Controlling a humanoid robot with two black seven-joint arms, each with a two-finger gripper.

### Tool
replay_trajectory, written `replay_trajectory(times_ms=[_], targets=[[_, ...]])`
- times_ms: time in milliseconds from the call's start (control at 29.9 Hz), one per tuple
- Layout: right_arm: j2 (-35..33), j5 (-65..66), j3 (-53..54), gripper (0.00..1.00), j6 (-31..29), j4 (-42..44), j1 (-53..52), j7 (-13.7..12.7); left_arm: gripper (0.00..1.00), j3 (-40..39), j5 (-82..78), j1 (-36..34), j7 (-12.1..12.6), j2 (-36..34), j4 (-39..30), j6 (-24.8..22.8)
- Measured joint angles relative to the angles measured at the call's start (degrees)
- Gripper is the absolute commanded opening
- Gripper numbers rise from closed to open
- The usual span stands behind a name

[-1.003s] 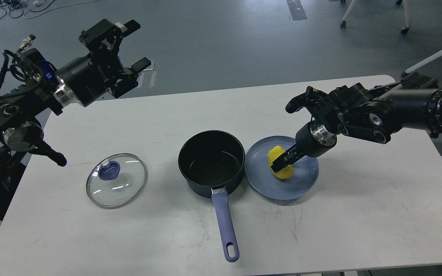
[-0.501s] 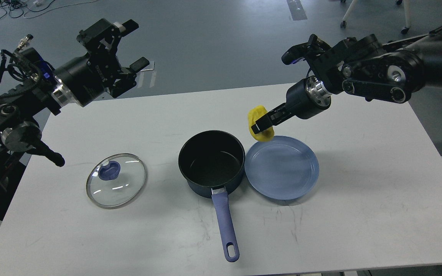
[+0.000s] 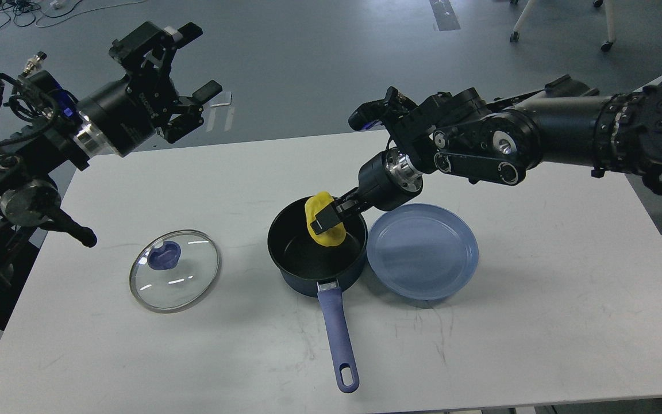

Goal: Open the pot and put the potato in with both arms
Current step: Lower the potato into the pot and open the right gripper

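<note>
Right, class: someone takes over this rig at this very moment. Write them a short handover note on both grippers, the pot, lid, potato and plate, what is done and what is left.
Left gripper: open, empty, raised beyond the table's far left corner.
Right gripper: fingers shut on the potato, held over the pot's opening.
Lid: off, flat on the table left of the pot.
Plate: empty, right of the pot.
Done: pot opened, potato picked up.
Left: lower it, release it into the pot, withdraw.

Words on the robot

The left gripper has small white letters on its black body, maybe a brand, too blurry to read.
</note>
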State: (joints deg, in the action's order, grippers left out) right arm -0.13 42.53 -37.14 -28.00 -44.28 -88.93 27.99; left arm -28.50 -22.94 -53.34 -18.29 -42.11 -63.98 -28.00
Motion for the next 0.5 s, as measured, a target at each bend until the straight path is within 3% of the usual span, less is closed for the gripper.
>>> replay_trajectory(times_ms=[301,501], targets=[[0.13,-0.66,-0.13,0.37,0.01,2.59,2.53,0.0,0.98,-0.07,0.0,0.07,0.01,0.0,-0.01,0.0],[0.13,-0.76,-0.1,0.5,0.01,2.65,3.13,0.0,0.98,-0.15,0.0,0.08,0.01,0.0,-0.03,0.0]])
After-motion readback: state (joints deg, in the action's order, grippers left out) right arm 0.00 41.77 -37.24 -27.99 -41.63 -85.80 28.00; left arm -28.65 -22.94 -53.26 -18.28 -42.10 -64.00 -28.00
